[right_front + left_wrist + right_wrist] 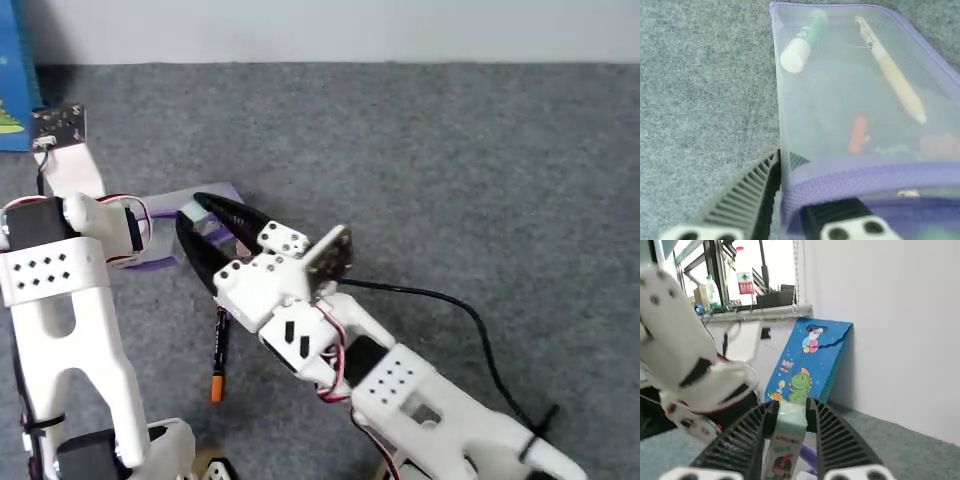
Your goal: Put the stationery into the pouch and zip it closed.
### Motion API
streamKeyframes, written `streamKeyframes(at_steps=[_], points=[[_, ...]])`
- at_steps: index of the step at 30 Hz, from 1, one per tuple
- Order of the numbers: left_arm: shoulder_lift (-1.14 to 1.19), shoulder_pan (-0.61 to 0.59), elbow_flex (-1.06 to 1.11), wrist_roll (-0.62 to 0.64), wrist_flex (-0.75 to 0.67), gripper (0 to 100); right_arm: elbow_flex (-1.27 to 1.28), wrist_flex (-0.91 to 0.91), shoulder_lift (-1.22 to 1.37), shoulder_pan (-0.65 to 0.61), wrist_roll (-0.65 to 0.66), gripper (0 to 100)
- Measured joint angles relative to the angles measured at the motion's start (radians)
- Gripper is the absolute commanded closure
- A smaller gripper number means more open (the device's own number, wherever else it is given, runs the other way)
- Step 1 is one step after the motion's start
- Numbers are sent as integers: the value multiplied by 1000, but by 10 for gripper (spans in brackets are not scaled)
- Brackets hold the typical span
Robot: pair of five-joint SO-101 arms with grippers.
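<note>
Though its label (781, 462) seems illegible, right gripper (791, 408) pinches a carton (788, 432)

Office or lab room, grey felt tabletop (450, 150), white wall (890, 315), cluttered window ledge (755, 312), blue dinosaur folder (810, 365).

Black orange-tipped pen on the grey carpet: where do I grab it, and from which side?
Probably mid-barrel on the black orange-tipped pen: come straight from above and close across its width. It lies flat on the grey carpet, and its far end sits right beside the right arm, so the middle is freest.
</note>
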Motion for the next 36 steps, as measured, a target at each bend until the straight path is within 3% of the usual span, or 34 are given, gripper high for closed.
streamKeyframes(at_steps=[13,20,29,36], points=[[0,0,12,0,0,989,-6,-347,336,-3,253,985],[0,0,12,0,0,989,-6,-370,342,-5,302,790],[0,0,12,0,-9,989,-6,-78,120,-5,298,841],[0,0,12,0,-11,989,-25,448,-163,40,57,843]])
